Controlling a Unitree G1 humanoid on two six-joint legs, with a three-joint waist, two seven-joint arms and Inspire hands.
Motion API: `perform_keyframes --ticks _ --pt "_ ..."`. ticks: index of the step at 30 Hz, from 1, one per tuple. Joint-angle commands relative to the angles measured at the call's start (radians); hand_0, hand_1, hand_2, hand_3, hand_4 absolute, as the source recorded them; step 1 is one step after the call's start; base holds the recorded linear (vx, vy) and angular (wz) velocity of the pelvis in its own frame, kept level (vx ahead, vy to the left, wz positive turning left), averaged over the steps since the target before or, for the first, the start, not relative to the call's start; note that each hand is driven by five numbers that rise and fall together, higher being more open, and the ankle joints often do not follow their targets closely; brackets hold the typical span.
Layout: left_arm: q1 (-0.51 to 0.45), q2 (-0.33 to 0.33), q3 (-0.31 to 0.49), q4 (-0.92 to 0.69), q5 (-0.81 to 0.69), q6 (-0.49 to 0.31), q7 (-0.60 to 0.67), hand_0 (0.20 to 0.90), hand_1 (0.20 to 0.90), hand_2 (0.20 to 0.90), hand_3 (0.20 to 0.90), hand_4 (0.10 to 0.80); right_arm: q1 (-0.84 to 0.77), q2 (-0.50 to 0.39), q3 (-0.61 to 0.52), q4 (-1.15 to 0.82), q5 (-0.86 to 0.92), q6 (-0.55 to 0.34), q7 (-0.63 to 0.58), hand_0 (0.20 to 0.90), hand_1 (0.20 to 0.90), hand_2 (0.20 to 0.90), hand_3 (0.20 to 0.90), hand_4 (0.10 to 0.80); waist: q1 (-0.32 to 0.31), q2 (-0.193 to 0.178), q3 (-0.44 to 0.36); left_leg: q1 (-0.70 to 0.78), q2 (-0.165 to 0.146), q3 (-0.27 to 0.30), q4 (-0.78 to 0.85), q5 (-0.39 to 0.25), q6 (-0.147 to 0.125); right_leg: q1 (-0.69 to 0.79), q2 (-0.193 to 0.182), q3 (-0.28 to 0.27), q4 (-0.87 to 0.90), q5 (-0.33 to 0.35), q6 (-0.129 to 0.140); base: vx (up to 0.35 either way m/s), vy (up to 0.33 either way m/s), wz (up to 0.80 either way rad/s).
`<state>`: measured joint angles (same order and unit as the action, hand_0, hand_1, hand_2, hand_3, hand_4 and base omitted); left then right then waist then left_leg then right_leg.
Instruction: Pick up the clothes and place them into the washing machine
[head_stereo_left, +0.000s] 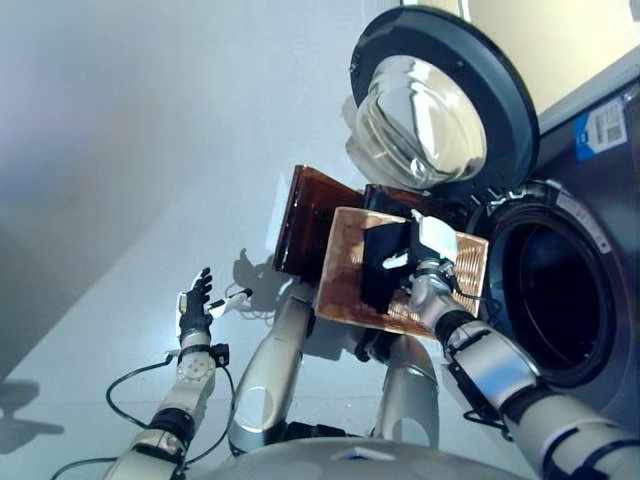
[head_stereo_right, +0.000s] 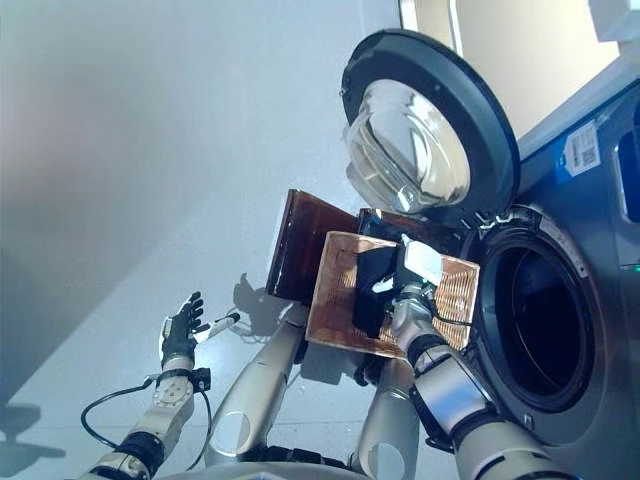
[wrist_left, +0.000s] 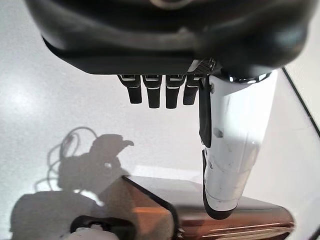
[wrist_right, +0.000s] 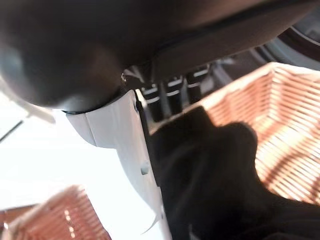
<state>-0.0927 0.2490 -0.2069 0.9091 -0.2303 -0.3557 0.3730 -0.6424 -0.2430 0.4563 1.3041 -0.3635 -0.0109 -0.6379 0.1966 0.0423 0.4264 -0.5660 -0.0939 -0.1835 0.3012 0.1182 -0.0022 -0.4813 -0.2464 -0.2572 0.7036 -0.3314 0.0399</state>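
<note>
laundry area | front-loading washing machine (head_stereo_right: 560, 300) | wicker basket (head_stereo_right: 340, 290)

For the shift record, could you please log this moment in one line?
right hand: open, at black garment over basket | left hand: open, idle | washer door: open

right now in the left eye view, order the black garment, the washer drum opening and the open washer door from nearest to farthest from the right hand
1. black garment: right at the open right hand, in the wicker basket.
2. washer drum opening: just beside the hand, toward the machine.
3. open washer door: swung up above the basket.
</note>
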Motion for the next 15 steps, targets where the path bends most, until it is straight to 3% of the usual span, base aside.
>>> perform_keyframes --ticks 1,2,10,15 --pt "0.024 0.018 0.047 0.016 0.009 -0.050 0.037 0.900 0.900 0.900 0.900 0.800 0.018 0.000 -0.029 -0.028 0.025 -0.053 -0.049 0.900 0.900 0.900 0.900 0.800 -0.019 -0.018 -0.031 0.033 -0.034 0.041 0.011 -0.105 0.000 0.076 0.021 0.023 -0.195 0.167 0.008 -0.013 0.036 -0.15" --pt "0.025 0.016 0.049 0.018 0.008 -0.051 0.033 0.900 0.900 0.900 0.900 0.800 0.028 0.000 -0.030 -0.032 0.024 -0.056 -0.045 0.900 0.900 0.900 0.900 0.800 -0.019 -0.014 -0.035 0.033 -0.028 0.042 -0.001 -0.074 0.003 0.079 0.025 0.011 -0.215 0.198 0.003 0.041 0.005 -0.12" --pt "0.036 0.007 0.071 0.082 0.007 -0.047 0.030 0.900 0.900 0.900 0.900 0.800 0.101 0.029 -0.030 -0.063 0.014 -0.073 -0.019 0.900 0.900 0.900 0.900 0.800 -0.042 -0.034 -0.074 0.095 -0.017 0.051 -0.026 -0.080 0.005 0.141 0.037 0.015 -0.279 0.220 0.016 0.040 0.010 -0.07" --pt "0.027 0.002 0.075 0.096 -0.003 -0.048 0.027 0.900 0.900 0.900 0.900 0.800 0.124 0.049 -0.029 -0.049 0.024 -0.079 -0.010 0.900 0.900 0.900 0.900 0.800 -0.049 -0.032 -0.064 0.084 -0.018 0.052 -0.002 -0.083 0.005 0.133 0.037 0.017 -0.268 0.213 0.011 -0.024 -0.005 -0.06"
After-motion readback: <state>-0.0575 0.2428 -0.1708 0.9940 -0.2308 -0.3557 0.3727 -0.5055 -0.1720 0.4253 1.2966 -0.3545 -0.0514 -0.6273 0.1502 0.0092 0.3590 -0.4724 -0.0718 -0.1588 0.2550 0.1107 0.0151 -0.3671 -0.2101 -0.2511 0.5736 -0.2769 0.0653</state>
